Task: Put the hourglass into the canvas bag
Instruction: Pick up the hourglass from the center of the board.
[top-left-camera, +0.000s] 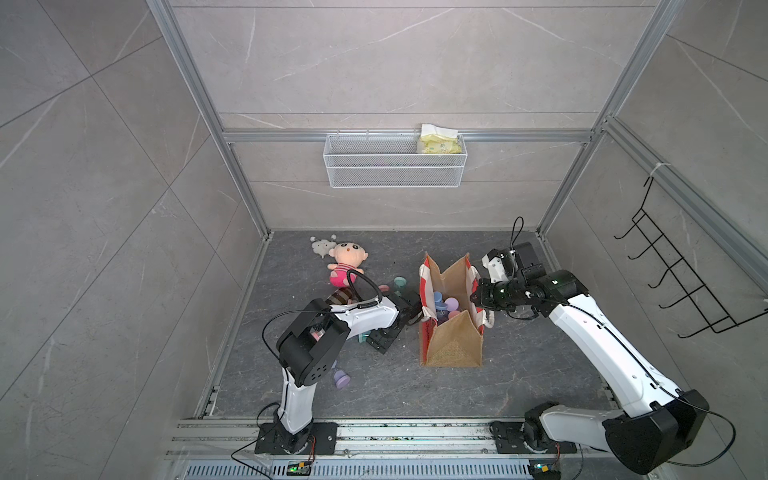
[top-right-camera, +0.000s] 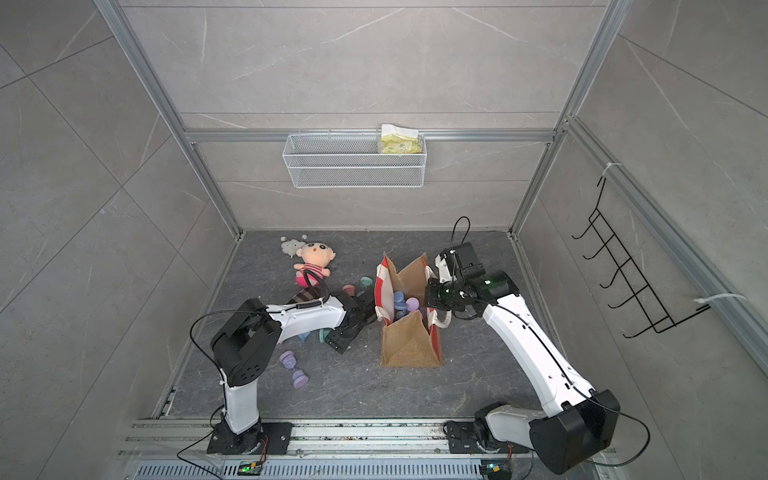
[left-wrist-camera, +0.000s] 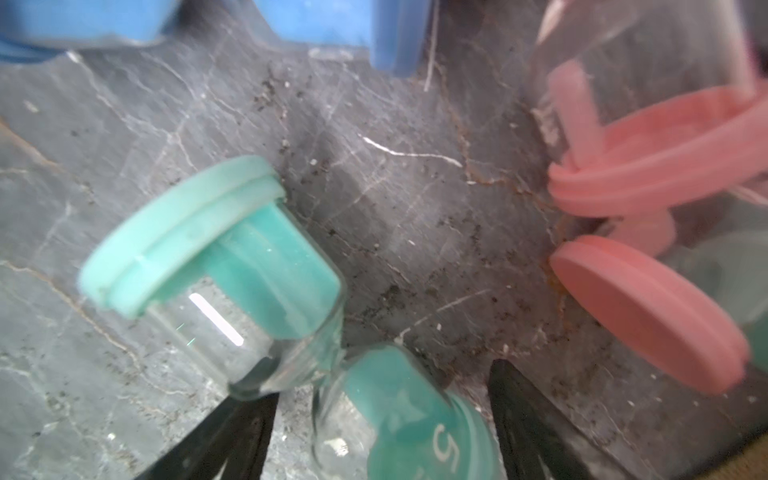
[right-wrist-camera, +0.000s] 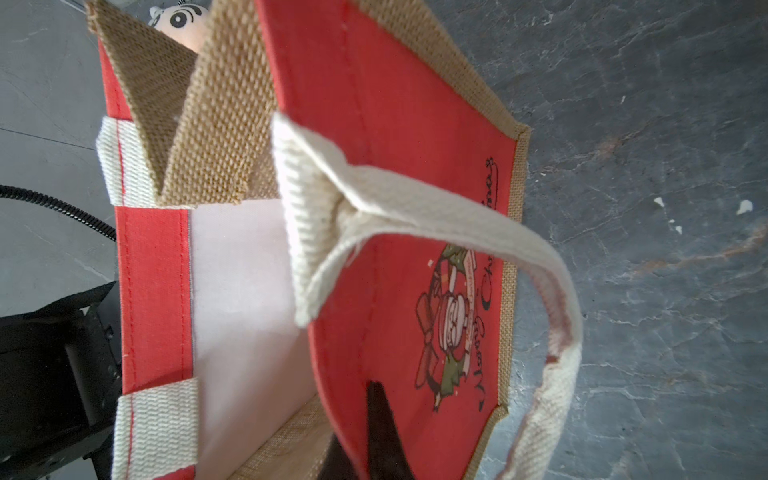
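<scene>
A green hourglass (left-wrist-camera: 266, 291) lies on the dark floor, and my left gripper (left-wrist-camera: 386, 386) stands open low over it, one black finger on each side of its numbered bulb. In both top views this gripper (top-left-camera: 380, 338) (top-right-camera: 340, 338) sits left of the canvas bag (top-left-camera: 453, 340) (top-right-camera: 409, 345), with only a sliver of the green hourglass (top-left-camera: 362, 337) showing. The bag stands upright and open with several hourglasses (top-left-camera: 444, 303) inside. My right gripper (top-left-camera: 478, 297) (right-wrist-camera: 357, 424) is shut on the bag's red right panel (right-wrist-camera: 395, 166) at the rim.
A pink hourglass (left-wrist-camera: 648, 174) and a blue one (left-wrist-camera: 345, 25) lie close to the green one. A purple hourglass (top-left-camera: 341, 379) lies nearer the front. A plush doll (top-left-camera: 347, 262) sits at the back left. A wire basket (top-left-camera: 395, 162) and a hook rack (top-left-camera: 685, 282) hang on the walls.
</scene>
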